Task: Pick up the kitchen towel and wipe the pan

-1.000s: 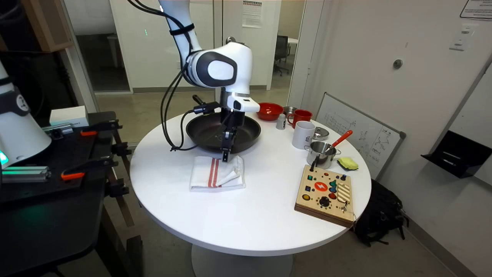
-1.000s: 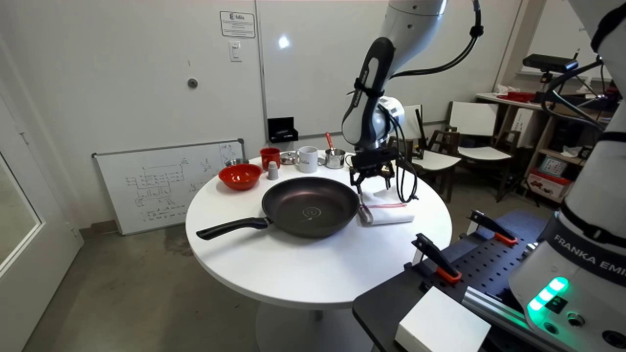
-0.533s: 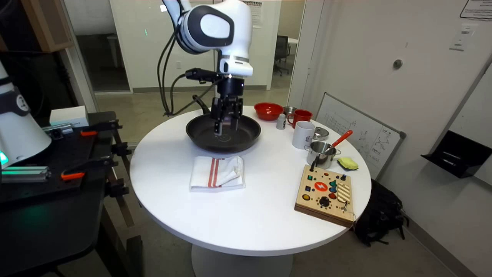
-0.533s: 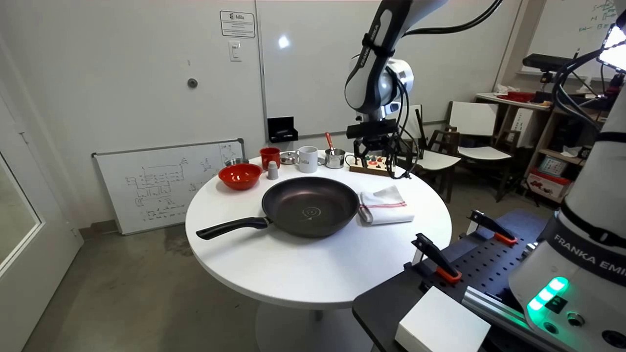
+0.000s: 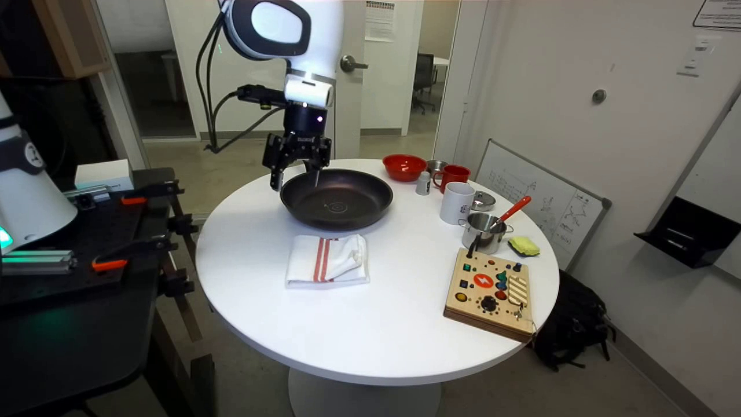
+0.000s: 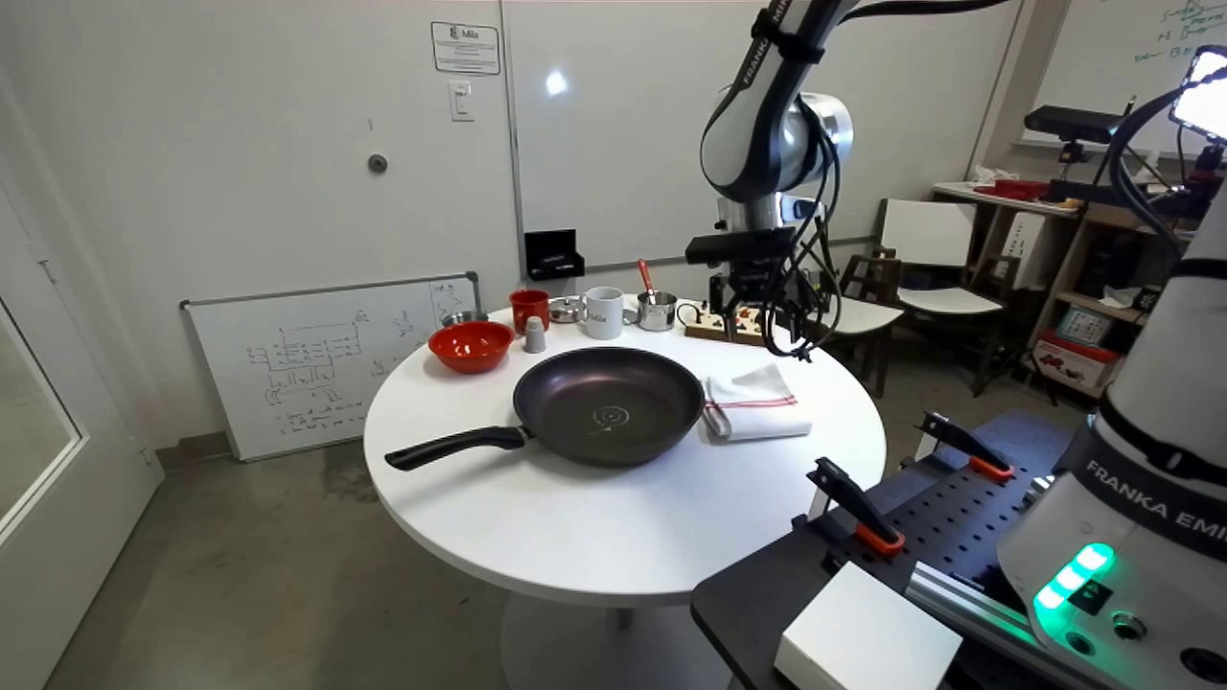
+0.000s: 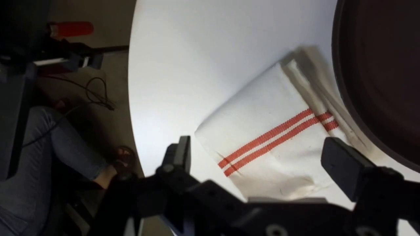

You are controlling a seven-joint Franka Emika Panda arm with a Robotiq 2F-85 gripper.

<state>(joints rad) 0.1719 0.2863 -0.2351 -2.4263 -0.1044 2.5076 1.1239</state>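
1. The black two-fingered claw point(image 5: 296, 182) is hanging above the round white worktop point(image 5: 393, 330), jaws spread apart, gripping nothing.
2. The folded, red-striped white cloth towel point(image 5: 302, 263) is lying there, just beside the round black frying pan point(image 5: 337, 200).
3. Picking up the towel is seemingly the step: the claw should be descending over the rumpled fold, clearing the frying pan's rim, pinching several layers.

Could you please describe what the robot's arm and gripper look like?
The arm is white with dark grey panels, black straps, a silver collar and FRANKA lettering; black cables run alongside it. The gripper is black, with two jointed fingers ending in flat pads.
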